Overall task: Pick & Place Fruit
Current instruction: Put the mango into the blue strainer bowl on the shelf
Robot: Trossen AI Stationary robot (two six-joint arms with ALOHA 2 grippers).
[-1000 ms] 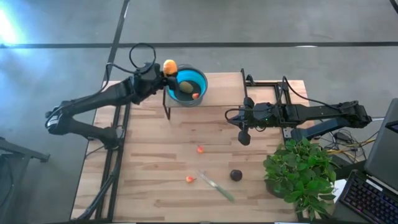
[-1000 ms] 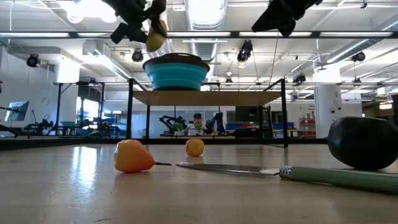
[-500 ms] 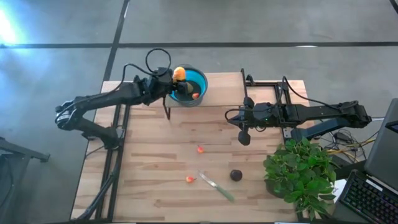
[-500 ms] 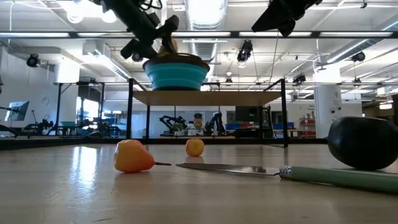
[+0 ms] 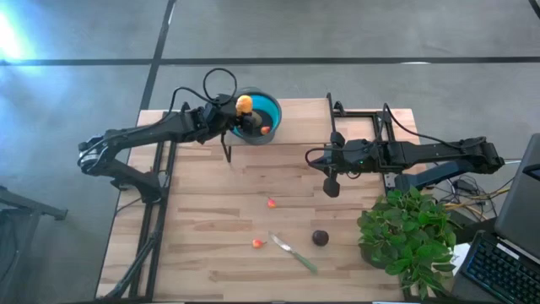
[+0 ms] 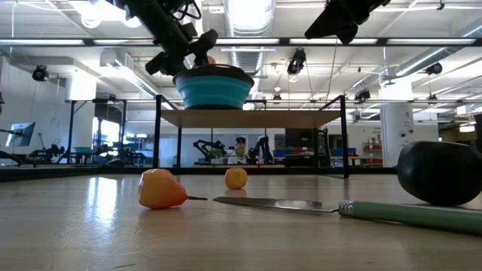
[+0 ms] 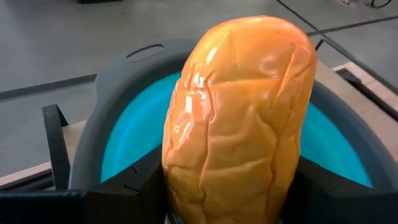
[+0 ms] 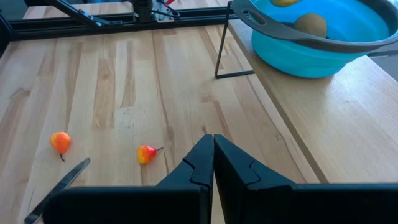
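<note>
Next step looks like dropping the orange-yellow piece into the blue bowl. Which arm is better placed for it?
Left. The left gripper already holds the orange-yellow fruit over the blue bowl, so it likely only needs to let go. The right gripper is shut, empty, above mid-table.

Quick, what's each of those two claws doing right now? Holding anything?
Left gripper: closed on the orange-yellow fruit, over the blue bowl.
Right gripper: shut, empty, above the table's middle.
</note>
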